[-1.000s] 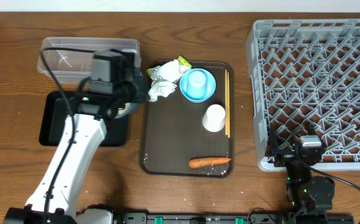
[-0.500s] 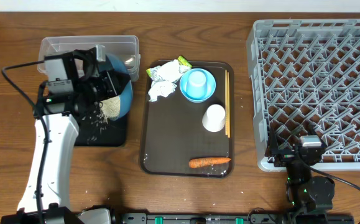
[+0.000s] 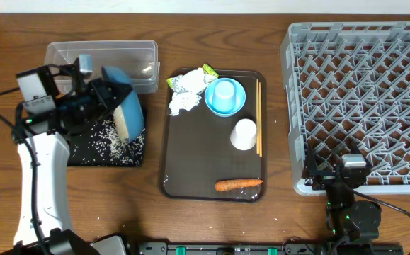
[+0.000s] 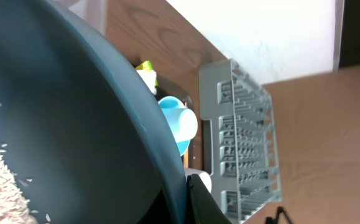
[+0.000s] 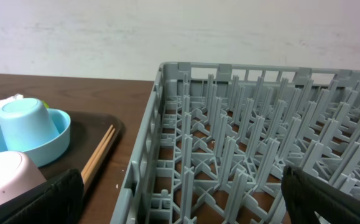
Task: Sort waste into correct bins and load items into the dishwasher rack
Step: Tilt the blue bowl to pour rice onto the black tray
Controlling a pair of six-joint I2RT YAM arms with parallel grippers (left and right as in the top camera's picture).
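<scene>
Item: dark-blue bowl [image 3: 124, 110], tipped on edge over the black tray [image 3: 139, 160], rice [image 3: 105, 138] scattered beneath. Held by left tool [image 3: 100, 93], pinching its rim. The rack [image 3: 360, 92] lies well apart rightward; right tool [image 3: 323, 176], spread, sits beside it.

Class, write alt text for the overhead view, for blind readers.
The left claw holds a blue bowl tipped over a black tray strewn with rice. A brown tray beside it holds a carrot; a grey rack stands right.
</scene>
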